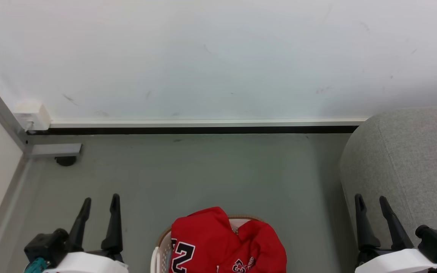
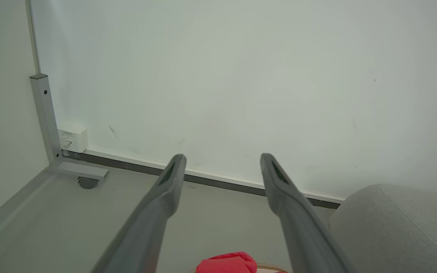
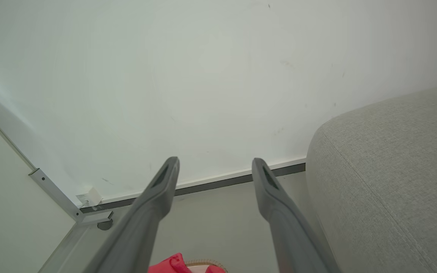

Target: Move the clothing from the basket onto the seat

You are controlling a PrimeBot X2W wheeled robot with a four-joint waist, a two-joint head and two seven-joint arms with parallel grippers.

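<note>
All clothing (image 1: 224, 239): heaped in basket (image 1: 159, 254), bottom centre; none on seat (image 1: 412, 163) at right.
Left gripper (image 1: 101, 198): lower left, jaws spread, empty.
Right gripper (image 1: 371, 197): lower right, jaws spread, empty, before seat.
Grasp: drop onto top fold, pinch deep, lift clear of rim.

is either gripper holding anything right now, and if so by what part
Nothing is held. The left gripper and right gripper are both open and empty; the clothing lies in the basket.
</note>
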